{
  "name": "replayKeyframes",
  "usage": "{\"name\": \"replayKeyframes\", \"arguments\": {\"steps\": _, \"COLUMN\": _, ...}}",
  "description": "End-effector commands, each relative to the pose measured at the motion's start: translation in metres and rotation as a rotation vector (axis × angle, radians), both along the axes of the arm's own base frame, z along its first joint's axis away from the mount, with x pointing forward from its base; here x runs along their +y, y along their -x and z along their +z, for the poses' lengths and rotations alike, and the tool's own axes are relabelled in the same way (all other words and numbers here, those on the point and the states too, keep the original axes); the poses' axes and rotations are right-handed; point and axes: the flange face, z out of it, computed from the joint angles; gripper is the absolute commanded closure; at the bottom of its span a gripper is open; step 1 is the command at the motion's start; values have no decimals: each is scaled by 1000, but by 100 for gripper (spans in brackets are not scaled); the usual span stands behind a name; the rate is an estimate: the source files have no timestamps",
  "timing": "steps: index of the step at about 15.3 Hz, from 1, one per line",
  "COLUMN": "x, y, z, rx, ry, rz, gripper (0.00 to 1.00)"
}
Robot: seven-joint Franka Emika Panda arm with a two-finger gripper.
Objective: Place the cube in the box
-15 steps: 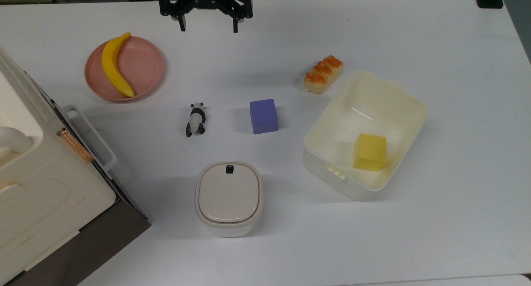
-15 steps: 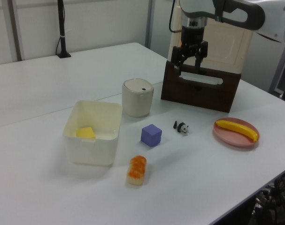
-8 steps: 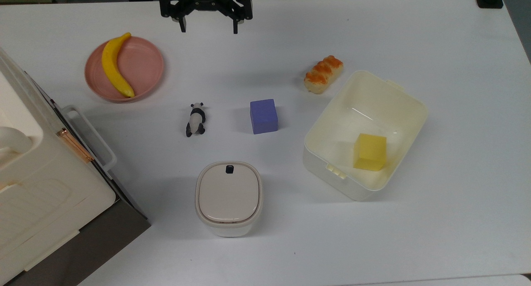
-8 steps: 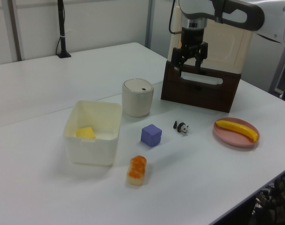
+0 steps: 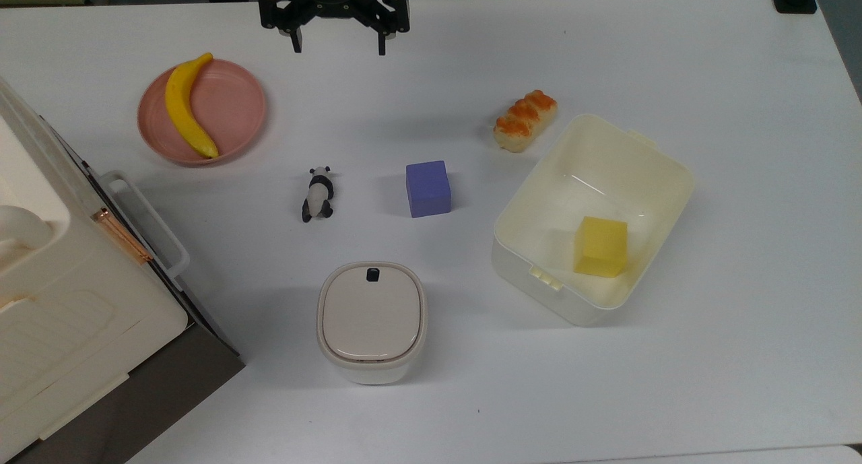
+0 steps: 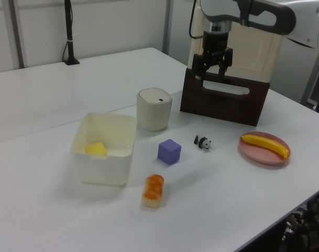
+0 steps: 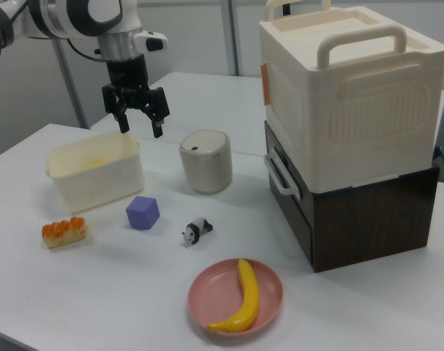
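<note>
Two fingers spread wide and empty: we hold our gripper pointing down, raised well apart from the cube.

Top view: the black two-finger gripper is cut by the upper edge above its finger mounts, so the arm behind it is out of frame. The large cream plastic case with a copper latch and its dark brown base run off the left and lower edges. Right view: the near wall of the cream-white lidless plastic tub hides the small yellow cube inside it except for a yellow patch. Left view: the tiny black-and-white panda figure beside the tub's neighbouring purple-blue cube is small but can be made out.
</note>
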Motion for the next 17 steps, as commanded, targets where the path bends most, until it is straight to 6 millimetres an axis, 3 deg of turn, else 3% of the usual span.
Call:
{"name": "replayKeyframes", "arguments": {"steps": 1, "x": -7, "y": 5, "z": 2, "rx": -16, "ry": -18, "rz": -14, "gripper": 0}}
{"name": "replayKeyframes", "arguments": {"steps": 17, "x": -3, "y": 6, "z": -4, "rx": 4, "ry": -21, "rz": -2, "gripper": 0}}
